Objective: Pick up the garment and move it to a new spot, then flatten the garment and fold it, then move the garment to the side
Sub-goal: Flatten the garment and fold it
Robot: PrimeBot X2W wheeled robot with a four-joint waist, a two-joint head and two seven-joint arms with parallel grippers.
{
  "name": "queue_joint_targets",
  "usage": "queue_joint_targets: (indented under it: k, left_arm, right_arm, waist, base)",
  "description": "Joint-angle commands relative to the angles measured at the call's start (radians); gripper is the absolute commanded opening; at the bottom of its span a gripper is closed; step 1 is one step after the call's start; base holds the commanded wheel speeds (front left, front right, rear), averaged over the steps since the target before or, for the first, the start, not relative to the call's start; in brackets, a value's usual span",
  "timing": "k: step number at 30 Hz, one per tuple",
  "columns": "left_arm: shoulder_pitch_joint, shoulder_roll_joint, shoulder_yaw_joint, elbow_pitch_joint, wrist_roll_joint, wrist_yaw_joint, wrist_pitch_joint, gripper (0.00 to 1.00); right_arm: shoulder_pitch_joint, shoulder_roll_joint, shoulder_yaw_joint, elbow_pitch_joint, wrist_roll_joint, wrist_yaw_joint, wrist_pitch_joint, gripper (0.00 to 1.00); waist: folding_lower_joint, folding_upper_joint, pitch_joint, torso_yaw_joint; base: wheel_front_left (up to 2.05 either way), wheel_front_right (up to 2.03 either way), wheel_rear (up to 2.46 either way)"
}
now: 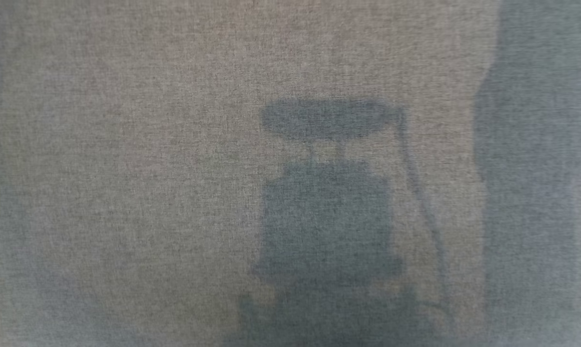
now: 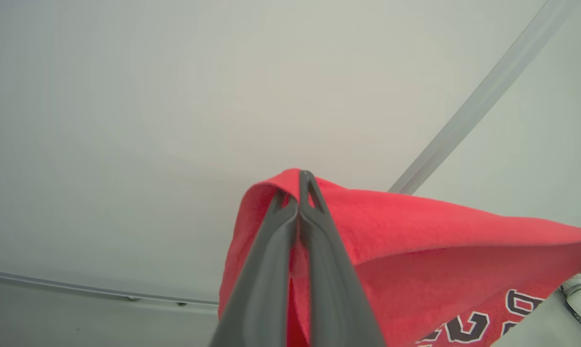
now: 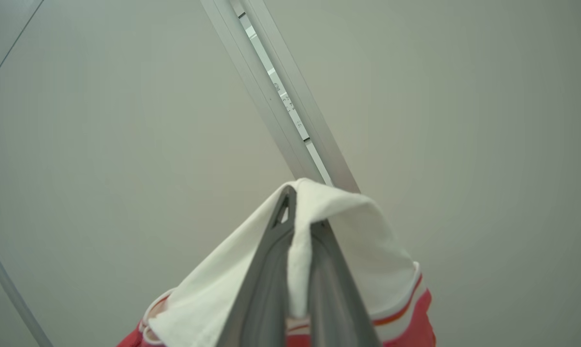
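Holding, left gripper [image 2: 295,189]: the fingers are pressed together on a red fold of the garment [image 2: 415,250].
Right gripper [image 3: 300,208]: the fingers are clamped on the garment's white part.
Garment: it is held up in front of the silver rail [image 3: 280,96], and the rail's lower end is covered.
Print [image 2: 478,327]: dark letters are seen on the red cloth.

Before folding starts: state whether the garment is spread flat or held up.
Held up, bunched: garment pinched by left gripper and right gripper.
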Motion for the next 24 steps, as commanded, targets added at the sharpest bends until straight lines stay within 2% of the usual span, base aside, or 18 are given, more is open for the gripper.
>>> queue_joint_targets:
  k: [1,2,3,4,8,10,12,15,20,23,24]
  left_arm:
    - [-0.073,-0.051,0.023,0.092,0.052,-0.053,-0.112,0.00]
    - [-0.090,-0.081,0.024,0.131,0.063,-0.090,-0.150,0.00]
    - [-0.114,-0.120,0.028,0.205,0.089,-0.154,-0.222,0.00]
    - [-0.114,-0.120,0.028,0.205,0.089,-0.154,-0.222,0.00]
    - [-0.063,-0.163,-0.032,0.298,0.138,-0.289,-0.268,0.00]
    - [-0.006,-0.184,-0.057,0.320,0.124,-0.325,-0.265,0.00]
    - [0.065,-0.184,-0.091,0.310,0.129,-0.343,-0.263,0.00]
    - [0.226,-0.168,-0.141,0.259,0.102,-0.355,-0.256,0.00]
    - [0.532,-0.071,-0.201,0.055,0.045,-0.355,-0.259,0.00]
    - [0.718,0.008,-0.230,-0.080,0.016,-0.351,-0.283,0.00]
    - [0.776,0.031,-0.238,-0.124,0.013,-0.334,-0.297,0.00]
  right_arm:
    - [-0.079,-0.009,0.044,0.065,-0.020,0.000,-0.095,0.00]
    - [-0.104,-0.008,0.070,0.096,-0.025,0.000,-0.148,0.00]
    - [-0.128,-0.008,0.123,0.144,-0.011,0.000,-0.226,0.00]
    - [-0.128,-0.008,0.123,0.144,-0.011,0.000,-0.226,0.00]
    - [-0.067,-0.009,0.192,0.185,0.042,0.000,-0.316,0.00]
    - [0.010,-0.014,0.207,0.168,0.087,0.000,-0.296,0.00]
    - [0.129,-0.046,0.220,0.111,0.131,0.000,-0.268,0.00]
    - [0.404,-0.094,0.236,-0.032,0.227,0.000,-0.217,0.00]
    - [0.922,-0.187,0.191,-0.329,0.365,0.000,-0.118,0.00]
    - [1.204,-0.198,0.148,-0.484,0.428,0.000,-0.067,0.00]
    - [1.291,-0.208,0.140,-0.534,0.437,0.000,-0.053,0.00]
  waist:
    - [-0.0002,0.0064,0.069,0.031]
    - [-0.0002,0.0064,0.078,0.031]
    - [-0.0002,0.0064,0.094,0.031]
    - [-0.0002,0.0064,0.094,0.031]
    - [-0.0002,0.0064,0.099,0.022]
    - [-0.0002,0.0064,0.100,0.017]
    - [-0.0002,0.0064,0.095,0.014]
    - [-0.0002,0.0064,0.045,0.000]
    - [-0.0002,0.0064,-0.054,-0.033]
    - [-0.0002,0.0064,-0.118,-0.042]
    - [-0.0002,0.0064,-0.139,-0.043]
  base:
    - [0.00,0.00,0.00]
    - [0.00,0.00,0.00]
    - [0.00,0.00,0.00]
    - [0.00,0.00,0.00]
    - [0.00,0.00,0.00]
    - [0.00,0.00,0.00]
    - [0.00,0.00,0.00]
    - [0.00,0.00,0.00]
    - [0.00,0.00,0.00]
    - [0.00,0.00,0.00]
    - [0.00,0.00,0.00]
